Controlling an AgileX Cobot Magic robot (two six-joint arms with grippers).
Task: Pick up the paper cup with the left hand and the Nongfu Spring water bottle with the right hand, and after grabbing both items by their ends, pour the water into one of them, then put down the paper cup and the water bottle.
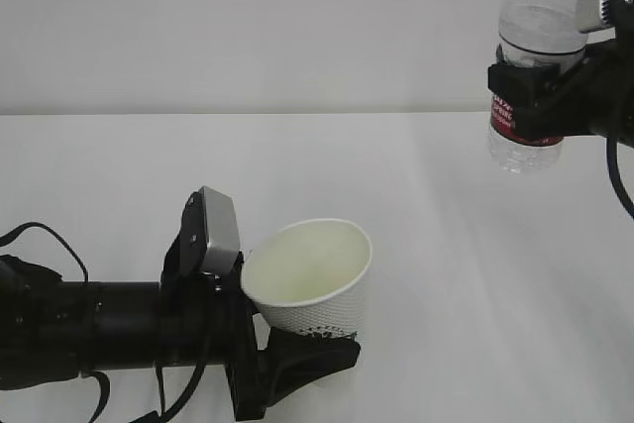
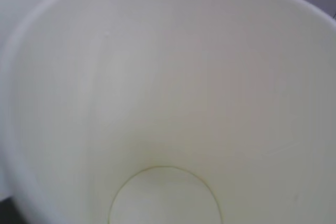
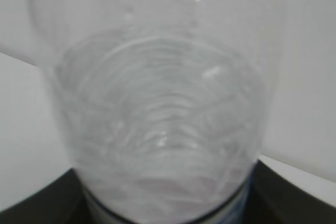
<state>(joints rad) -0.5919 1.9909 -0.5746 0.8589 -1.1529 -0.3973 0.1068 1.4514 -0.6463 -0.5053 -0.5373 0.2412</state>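
The white paper cup (image 1: 315, 269) is held off the table at the lower left, tilted so its mouth faces the camera. My left gripper (image 1: 302, 349) is shut on its lower part from below. In the left wrist view the cup's white inside (image 2: 168, 87) fills the frame and hides the fingers. At the top right the Nongfu Spring water bottle (image 1: 537, 37) hangs upright, high above the table, its top cut off by the frame. My right gripper (image 1: 530, 91) is shut on it at the red-and-white label. Water (image 3: 163, 140) stands in the bottle, black fingers (image 3: 296, 198) beside it.
A white table (image 1: 446, 245) stretches under both arms, with a plain pale wall behind it. The left arm's black cables (image 1: 45, 235) loop at the lower left edge. The right arm's cable (image 1: 619, 175) hangs at the right edge.
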